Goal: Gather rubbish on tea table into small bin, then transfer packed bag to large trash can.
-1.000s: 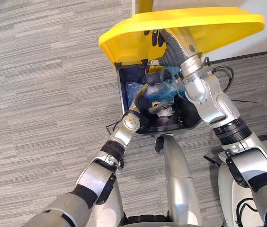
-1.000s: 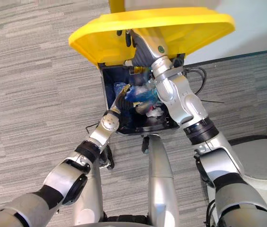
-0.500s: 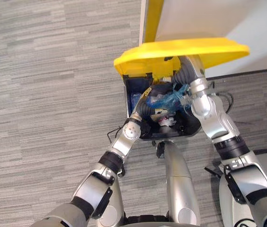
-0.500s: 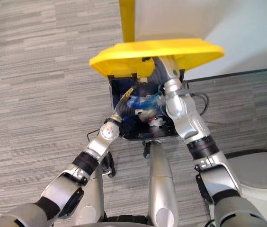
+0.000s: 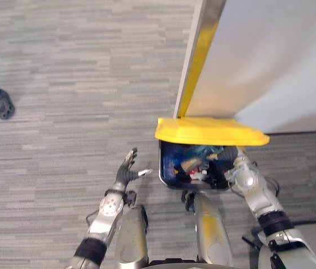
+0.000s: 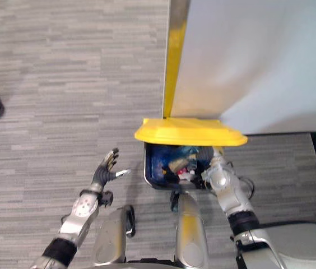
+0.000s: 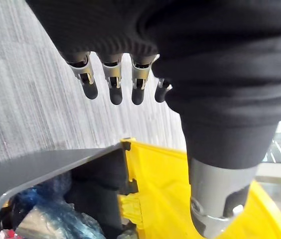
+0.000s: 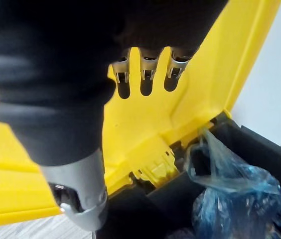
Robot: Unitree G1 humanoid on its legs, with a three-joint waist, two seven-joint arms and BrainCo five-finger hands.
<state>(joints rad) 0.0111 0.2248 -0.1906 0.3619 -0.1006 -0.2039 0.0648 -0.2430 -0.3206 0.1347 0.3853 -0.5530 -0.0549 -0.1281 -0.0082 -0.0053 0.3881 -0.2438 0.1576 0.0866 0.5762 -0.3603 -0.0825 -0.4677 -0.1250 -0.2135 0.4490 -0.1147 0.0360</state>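
As your right hand lies straight-fingered under the yellow plastic bin lid, your left hand hovers spread wide.

The blue translucent bag lies inside the dark trash can, under its half-raised yellow lid.

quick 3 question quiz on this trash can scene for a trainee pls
1. True or false: the left hand is inside the large trash can.
2. The right hand is: A under the yellow lid; B flat on the floor; C holding a bottle.
3. Fill in: the blue bag lies ___ the can.

Key: 1 false, it is open over the floor beside the can. 2 A. 3 inside.
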